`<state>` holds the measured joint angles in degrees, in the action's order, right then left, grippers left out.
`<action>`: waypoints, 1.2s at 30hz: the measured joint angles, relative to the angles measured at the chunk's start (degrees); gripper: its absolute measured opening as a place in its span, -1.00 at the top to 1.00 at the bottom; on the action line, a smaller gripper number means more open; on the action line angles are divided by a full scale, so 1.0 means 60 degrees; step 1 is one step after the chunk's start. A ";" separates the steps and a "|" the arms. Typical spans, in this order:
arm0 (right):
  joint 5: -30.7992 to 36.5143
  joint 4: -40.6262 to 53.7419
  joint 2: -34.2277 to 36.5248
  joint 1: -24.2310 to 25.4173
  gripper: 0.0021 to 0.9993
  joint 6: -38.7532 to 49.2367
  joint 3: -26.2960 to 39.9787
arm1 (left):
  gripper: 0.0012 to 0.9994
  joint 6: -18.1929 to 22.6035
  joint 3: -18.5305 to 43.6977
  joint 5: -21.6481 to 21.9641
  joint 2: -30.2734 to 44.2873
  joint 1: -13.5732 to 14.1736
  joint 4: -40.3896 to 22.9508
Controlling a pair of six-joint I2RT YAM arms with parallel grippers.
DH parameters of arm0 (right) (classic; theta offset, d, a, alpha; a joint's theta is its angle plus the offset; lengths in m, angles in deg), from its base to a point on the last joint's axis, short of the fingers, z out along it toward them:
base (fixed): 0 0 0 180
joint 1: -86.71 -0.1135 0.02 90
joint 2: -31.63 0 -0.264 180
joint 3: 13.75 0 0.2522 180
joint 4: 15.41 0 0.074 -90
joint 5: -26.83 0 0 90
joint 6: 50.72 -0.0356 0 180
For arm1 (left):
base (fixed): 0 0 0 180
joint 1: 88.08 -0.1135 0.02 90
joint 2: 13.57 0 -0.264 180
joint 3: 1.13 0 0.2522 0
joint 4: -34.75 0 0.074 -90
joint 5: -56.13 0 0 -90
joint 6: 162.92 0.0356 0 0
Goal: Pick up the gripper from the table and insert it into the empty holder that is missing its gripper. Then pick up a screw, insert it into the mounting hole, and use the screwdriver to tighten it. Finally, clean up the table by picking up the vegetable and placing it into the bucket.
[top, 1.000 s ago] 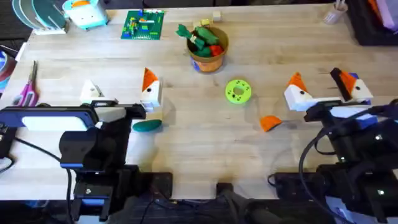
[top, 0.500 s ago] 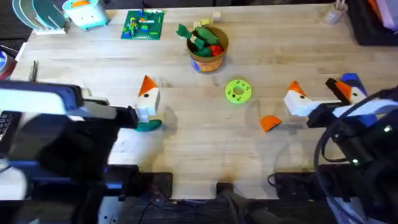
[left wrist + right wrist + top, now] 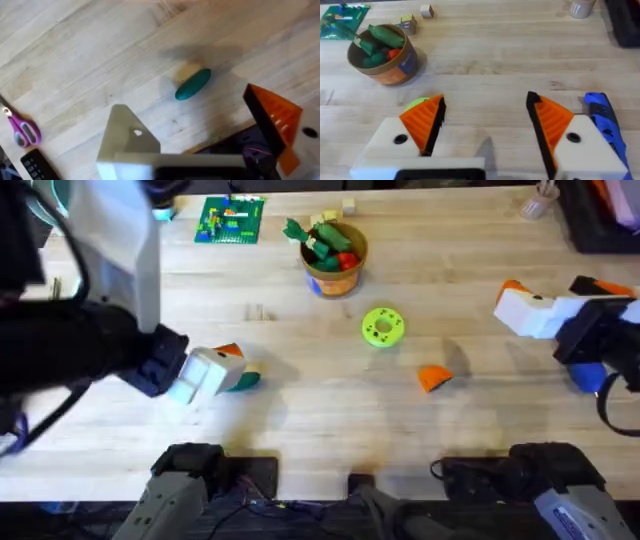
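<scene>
While the orange gripper piece [image 3: 434,377] is lying flat on the bench [image 3: 300,430], a little right of the middle and well apart from both arms, nothing is touching it. From overhead it is looking small, thin and light. I am guessing it is stiff plastic, with ribs that should help stop it slipping. Because it is lying so flat, I am thinking the best hold is a pinch across its two thin side edges. The left gripper [image 3: 208,370] is hanging at the left, just beside the vegetable [image 3: 245,380], on a big dark arm that is rising close under the camera. The right gripper [image 3: 520,302] is hanging at the far right, pointing left. The bucket [image 3: 335,258] is sitting far back in the middle.

In the left wrist view, the left gripper [image 3: 184,97] is standing wide with nothing in it, and the vegetable [image 3: 192,84] is lying on the bench past its fingers. One finger is wearing an orange pad [image 3: 272,120]. The holder [image 3: 127,137] on the other side is showing bare cream-white with a hole.

In the right wrist view, the right gripper [image 3: 485,97] is standing wide too, holding nothing and facing toward the bucket [image 3: 385,60].
</scene>
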<state>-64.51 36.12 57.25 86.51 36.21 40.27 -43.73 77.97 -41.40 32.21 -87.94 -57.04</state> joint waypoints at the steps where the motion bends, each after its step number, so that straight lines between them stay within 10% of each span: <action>1: 0.0000 -0.0004 0.0063 0.0000 -0.98 0.0000 0.0013 | -0.99 0.0211 0.0084 -0.0004 0.0295 0.0000 -0.0054; 12: 0.0000 -0.0008 0.0103 0.0000 -0.98 0.0000 0.0013 | -0.95 0.1081 0.0157 -0.0004 0.1846 0.0382 -0.0344; 19: 0.0000 -0.0008 0.0103 0.0000 -0.98 0.0000 0.0013 | 0.92 0.1221 0.0157 0.0005 0.1947 0.0385 -0.0044; 25: 0.0000 0.0099 0.0103 0.0000 -0.98 -0.0002 0.0013 | -0.88 0.0954 0.0157 0.0000 0.1531 0.0849 0.1166; 29: 0.0000 0.0540 0.0103 0.0000 -0.98 -0.0003 0.0013 | -0.99 0.0696 0.0157 -0.0358 0.1233 0.1263 0.1956; 36: 0.0000 0.1760 0.0103 0.0000 -0.98 -0.0007 0.0013 | -0.99 0.0543 0.0157 -0.3047 0.1437 0.1624 0.4043</action>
<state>-64.51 46.67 57.87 86.51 36.16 40.35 -40.47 78.91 -59.68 40.83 -78.19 -32.78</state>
